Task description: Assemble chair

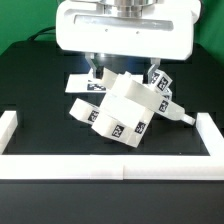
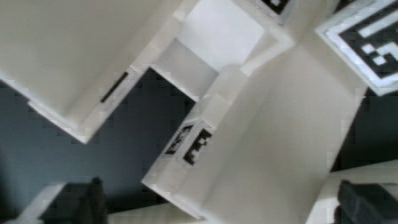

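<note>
The chair (image 1: pixel 122 108) lies tilted in the middle of the black table as a cluster of joined white blocks with square tags, one short leg (image 1: pixel 176 116) sticking out toward the exterior view's right. My gripper (image 1: pixel 125 76) hangs right above its far side, jaws spread wide. In the wrist view the chair's (image 2: pixel 249 110) white panels fill the picture and run down between my two dark fingers (image 2: pixel 71 200). A gap shows on the one side, and the other finger stands close to the plastic. My gripper (image 2: pixel 217 206) is open and grips nothing.
A long white rail (image 1: pixel 110 166) edges the table at the front and turns up along both sides. The marker board (image 1: pixel 78 82) lies flat behind the chair on the exterior view's left. The arm's broad white housing (image 1: pixel 125 30) hangs over the back of the table.
</note>
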